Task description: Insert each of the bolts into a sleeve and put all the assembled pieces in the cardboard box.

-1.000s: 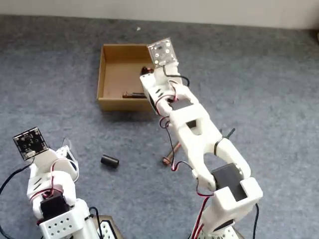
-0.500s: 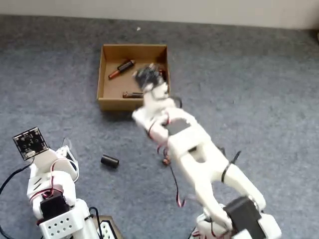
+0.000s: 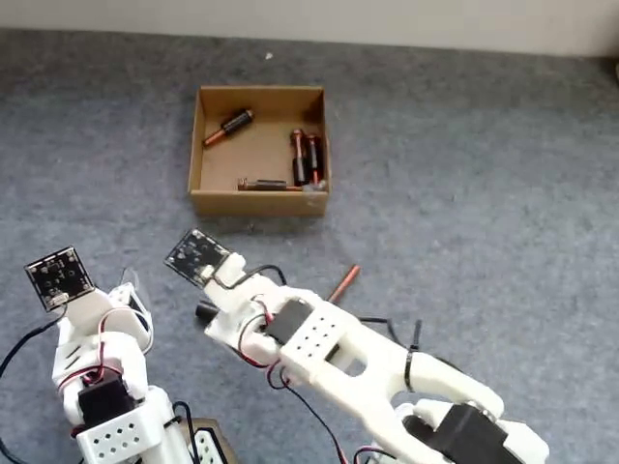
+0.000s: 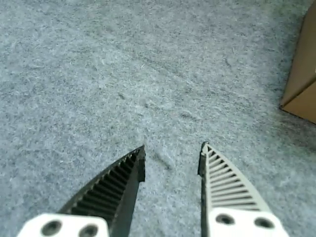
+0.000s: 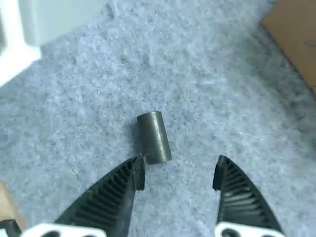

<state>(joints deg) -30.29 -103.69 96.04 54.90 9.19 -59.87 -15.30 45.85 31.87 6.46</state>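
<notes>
Right gripper is hanging with its jaws spread just above the dark sleeve, which is lying on the grey carpet closer to one fingertip. Left gripper is sitting parted over bare carpet. One loose bolt is lying apart from the sleeve, short of the cardboard box, which is holding finished pieces. The sleeve pick-up seems to be in hand, and the next move is calling for centring, lowering and closing

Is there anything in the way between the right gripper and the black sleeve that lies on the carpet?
Nothing visible. In the right wrist view the right gripper is open just short of the black sleeve, and only bare carpet lies between its jaws and the sleeve.
</notes>
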